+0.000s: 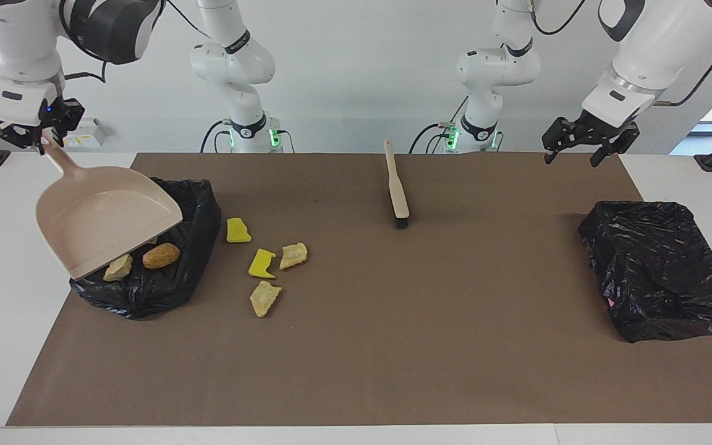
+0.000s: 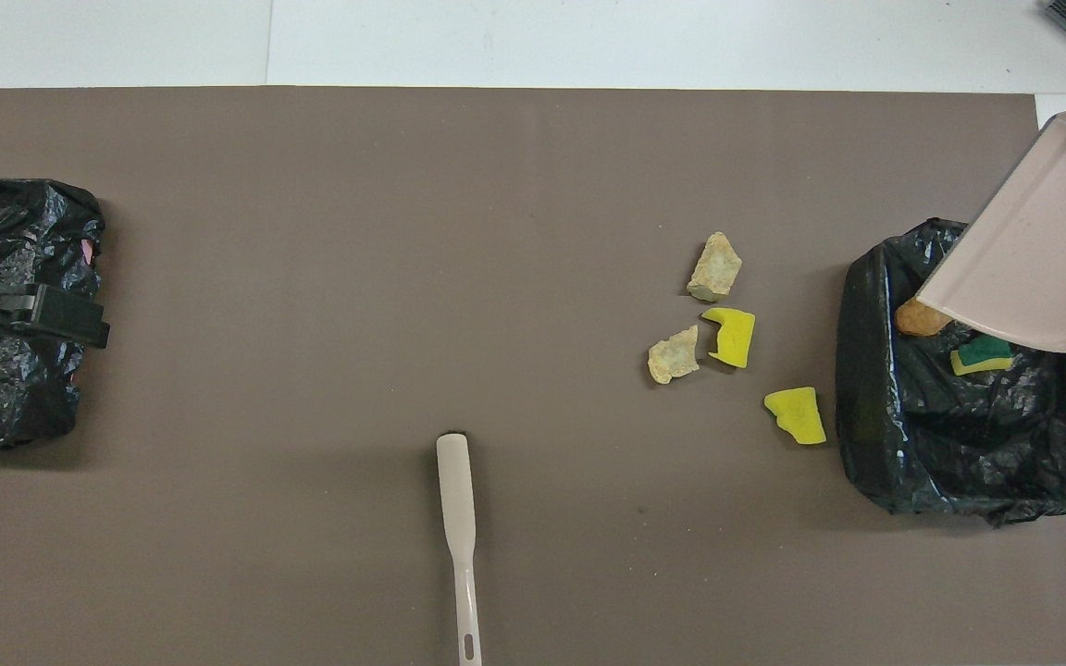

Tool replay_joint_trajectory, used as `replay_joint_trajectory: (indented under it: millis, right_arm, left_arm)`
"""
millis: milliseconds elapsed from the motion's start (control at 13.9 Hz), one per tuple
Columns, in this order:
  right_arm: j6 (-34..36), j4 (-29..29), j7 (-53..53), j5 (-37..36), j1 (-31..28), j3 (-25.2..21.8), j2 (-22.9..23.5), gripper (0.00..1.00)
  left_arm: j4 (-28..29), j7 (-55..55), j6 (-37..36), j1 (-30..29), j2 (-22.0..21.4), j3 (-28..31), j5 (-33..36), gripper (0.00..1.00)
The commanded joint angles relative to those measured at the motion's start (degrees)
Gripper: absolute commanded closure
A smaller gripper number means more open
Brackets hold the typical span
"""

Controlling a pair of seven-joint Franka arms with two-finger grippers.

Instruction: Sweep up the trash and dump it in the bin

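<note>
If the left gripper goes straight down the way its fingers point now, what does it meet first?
Probably the brown mat, close to the black bin at that end. The left gripper hangs in the air, so depth is uncertain.

Both views are bright and evenly lit, with soft diffuse light from above. Daylight glares white at a window past the left arm's end of the brown mat [image 1: 356, 346]. Shadows are faint: a soft smudge on the mat beside the brush [image 1: 397, 193]. The black bin bags [image 2: 968, 435] carry small crinkled highlights. Focus is sharp throughout, with no visible motion blur or edge distortion.
</note>
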State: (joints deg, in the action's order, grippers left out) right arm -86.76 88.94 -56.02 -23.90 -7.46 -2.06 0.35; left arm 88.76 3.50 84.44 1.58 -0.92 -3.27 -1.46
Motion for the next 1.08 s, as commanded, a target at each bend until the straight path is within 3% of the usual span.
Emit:
replay_joint_trajectory:
  millis: [0, 430, 789, 1004]
  right_arm:
    - [0.71, 4.21, 11.32, 4.46, 3.22, 1.26, -2.73, 1.0]
    - [-0.95, 3.96, 40.85, 13.94, 16.15, 1.26, 3.06, 1.0]
    - [-3.23, 1.5, 59.31, 22.38, 25.11, 1.35, 10.08, 1.0]
    - [-9.28, -0.44, 66.2, 26.96, 29.42, 1.35, 14.23, 1.0]
  left_arm:
    - [-0.53, 2.39, -0.94, 1.06, -0.05, 1.25, 0.85, 0.0]
    - [2.73, 2.74, 2.48, 0.97, -1.72, 1.25, 0.93, 0.0]
    - [6.68, 9.42, 3.63, 0.89, -4.17, 1.25, 2.87, 0.0]
    - [6.08, 8.54, 3.89, 0.45, -4.01, 1.25, 2.78, 0.0]
